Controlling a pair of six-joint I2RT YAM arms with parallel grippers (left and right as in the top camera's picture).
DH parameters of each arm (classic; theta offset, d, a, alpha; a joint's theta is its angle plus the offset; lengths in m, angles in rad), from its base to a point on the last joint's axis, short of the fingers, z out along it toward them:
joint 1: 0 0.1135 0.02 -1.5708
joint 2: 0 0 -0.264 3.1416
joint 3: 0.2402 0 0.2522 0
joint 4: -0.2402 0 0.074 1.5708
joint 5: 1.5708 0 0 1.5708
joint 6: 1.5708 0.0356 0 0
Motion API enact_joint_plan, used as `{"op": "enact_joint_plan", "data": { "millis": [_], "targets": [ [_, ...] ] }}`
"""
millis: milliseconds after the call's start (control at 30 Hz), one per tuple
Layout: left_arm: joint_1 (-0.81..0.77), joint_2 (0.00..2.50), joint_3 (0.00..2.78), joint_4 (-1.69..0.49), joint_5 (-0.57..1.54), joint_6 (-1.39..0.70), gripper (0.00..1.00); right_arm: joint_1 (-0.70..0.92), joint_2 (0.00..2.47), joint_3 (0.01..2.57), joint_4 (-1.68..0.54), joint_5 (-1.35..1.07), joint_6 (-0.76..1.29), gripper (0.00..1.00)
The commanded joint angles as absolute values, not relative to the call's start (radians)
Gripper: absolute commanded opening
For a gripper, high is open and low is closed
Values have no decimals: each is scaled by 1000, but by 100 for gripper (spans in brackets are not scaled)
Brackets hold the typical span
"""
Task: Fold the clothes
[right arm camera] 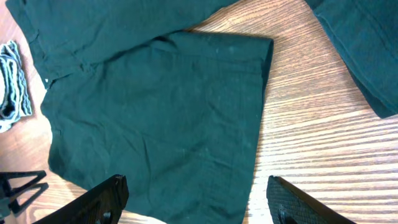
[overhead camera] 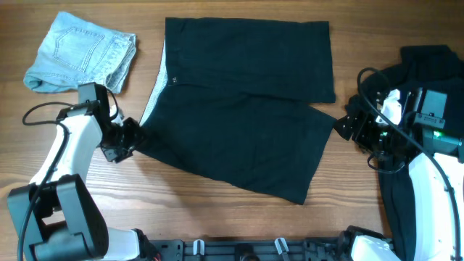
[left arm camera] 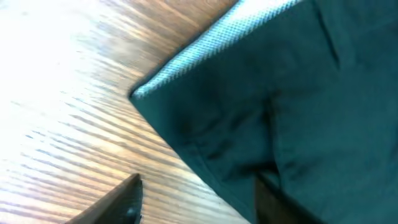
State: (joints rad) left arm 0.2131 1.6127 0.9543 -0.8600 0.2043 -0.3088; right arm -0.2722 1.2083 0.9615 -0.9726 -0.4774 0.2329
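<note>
Black shorts (overhead camera: 239, 109) lie spread flat at the centre of the tabletop (overhead camera: 217, 217), their pale grey waistband (overhead camera: 156, 87) toward its left edge. My left gripper (overhead camera: 134, 138) sits at the waistband's near corner, jaws apart, pinching nothing. My right gripper (overhead camera: 342, 125) hovers spread beside the near leg's hem. Folded denim shorts (overhead camera: 80, 54) sit at the far left corner, and another black garment (overhead camera: 435, 61) lies at the right edge. I judge the first fold not yet made: next, both grippers must pinch the near edge and carry it over.

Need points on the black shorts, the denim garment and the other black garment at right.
black shorts (overhead camera: 239, 109): overhead view, centre of the spread fabric.
denim garment (overhead camera: 90, 54): overhead view, on its stitched back pocket.
second black garment (overhead camera: 435, 58): overhead view, upper part of the pile.
</note>
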Motion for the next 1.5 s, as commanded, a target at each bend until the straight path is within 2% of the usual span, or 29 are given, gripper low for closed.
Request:
{"op": "enact_joint_plan", "data": {
  "millis": [0,33,267,300,333,433,467,533,567,633,833,933,1000,1200,1333,1433,1467],
  "targets": [
    [223,1605,906,-789,155,-353,30,-276,1214,953,-976,-464,209,77],
    [223,1605,897,-775,155,-353,27,-276,1214,953,-976,-464,209,77],
    [223,1606,828,-704,97,-353,29,-276,1214,953,-977,-446,209,77],
    [223,1606,822,-690,94,-353,33,-276,1214,953,-978,-440,208,77],
    [223,1607,817,-662,91,-352,42,-276,1214,953,-979,-441,209,77],
    [223,1607,815,-608,88,-353,45,-276,1214,953,-981,-440,208,77],
    [223,1607,815,-601,87,-352,44,-276,1214,953,-982,-440,208,77],
    [223,1613,815,-599,88,-353,30,-276,1214,953,-989,-434,209,77],
    [223,1619,815,-606,88,-353,18,-276,1214,953,-994,-426,210,77],
    [223,1620,815,-619,88,-352,4,-276,1214,953,-1010,-426,209,78],
    [223,1620,815,-627,89,-348,4,-276,1216,944,-1083,-366,213,80],
    [223,1613,830,-669,91,-347,4,-276,1227,862,-1075,-371,251,79],
    [223,1605,845,-696,103,-347,4,-275,1234,796,-1061,-419,249,75],
    [223,1544,883,-726,258,-345,4,-222,1271,611,-980,-585,264,75],
    [223,1517,883,-727,258,-345,4,-110,1281,608,-991,-591,362,63],
    [223,1517,883,-727,258,-345,4,11,1281,608,-986,-600,437,46],
    [223,1517,883,-727,258,-345,4,68,1281,604,-968,-593,479,35]
  ]
}}
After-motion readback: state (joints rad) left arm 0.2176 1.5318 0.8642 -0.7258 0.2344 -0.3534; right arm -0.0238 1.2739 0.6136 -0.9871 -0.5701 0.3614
